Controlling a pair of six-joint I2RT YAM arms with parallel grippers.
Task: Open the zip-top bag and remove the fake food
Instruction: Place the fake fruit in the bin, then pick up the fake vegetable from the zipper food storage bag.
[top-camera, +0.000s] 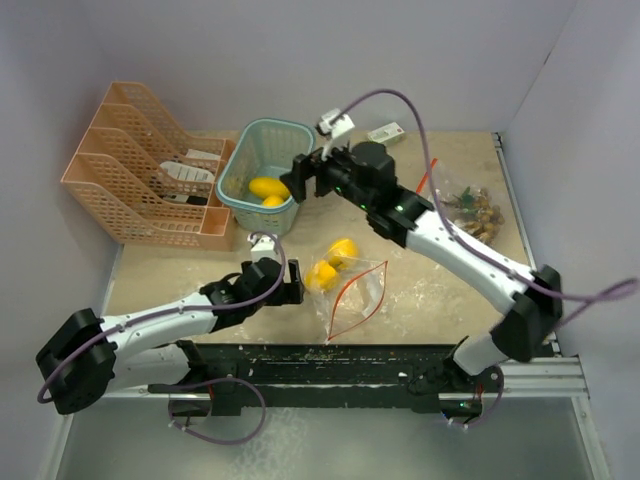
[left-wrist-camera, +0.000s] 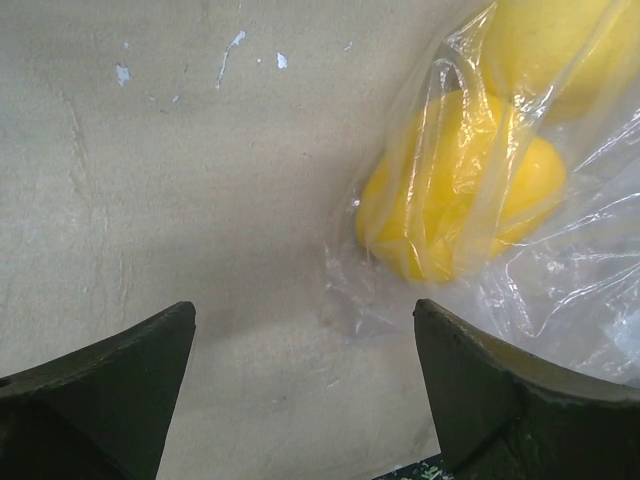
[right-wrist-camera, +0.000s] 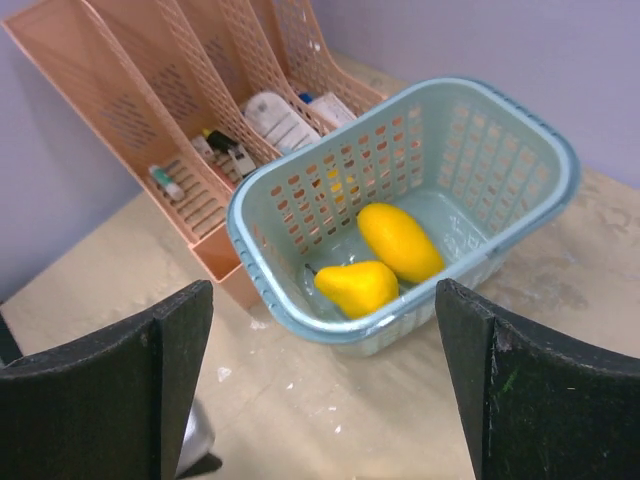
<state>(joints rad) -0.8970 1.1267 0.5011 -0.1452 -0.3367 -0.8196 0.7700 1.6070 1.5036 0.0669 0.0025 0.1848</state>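
Beneath the right claw (right-wrist-camera: 322, 310), hanging with jaws apart, 2 glossy yellow plastic fruits (right-wrist-camera: 400, 240) are lying in the pale teal plastic basket (right-wrist-camera: 560, 150). Just beside the left claw (left-wrist-camera: 305, 330), also gaping empty, 2 more yellow fruits (left-wrist-camera: 460, 190) are sitting in the clear zip-top bag (left-wrist-camera: 580, 300). Emptying seems underway, calling for a reach inside.

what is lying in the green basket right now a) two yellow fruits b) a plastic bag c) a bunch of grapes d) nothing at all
a: the right wrist view shows a pear-shaped yellow fruit and a longer yellow fruit on the floor of the basket, and nothing else in it.
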